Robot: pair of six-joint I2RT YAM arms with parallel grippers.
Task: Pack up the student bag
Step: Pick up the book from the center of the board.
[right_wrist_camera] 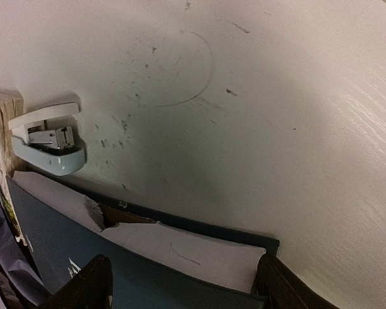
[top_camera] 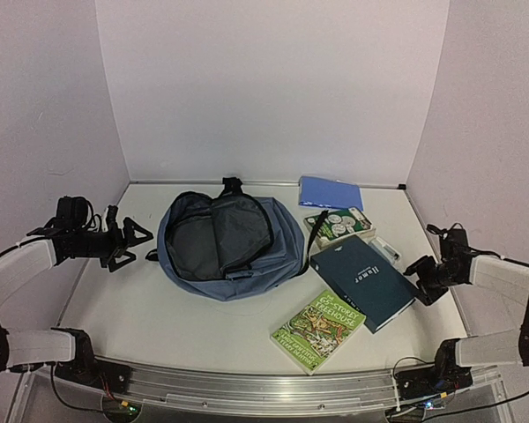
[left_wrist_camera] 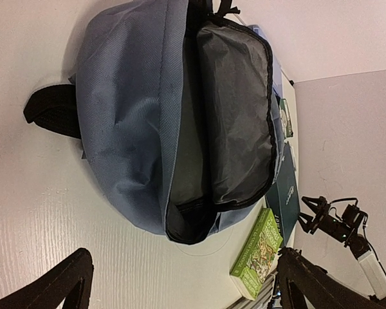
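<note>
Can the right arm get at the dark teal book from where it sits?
Probably yes. The right gripper hangs open just beside the right edge of the dark teal book, with nothing between them.

Plain white walls [top_camera: 273,79], scuffed white table [top_camera: 185,326].

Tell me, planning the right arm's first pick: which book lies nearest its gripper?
The dark teal book, right beside the right gripper; the green paperback and blue notebook lie farther off.

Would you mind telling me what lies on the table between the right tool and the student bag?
The dark teal book lies between the right tool and the student bag, as the top external view shows.
</note>
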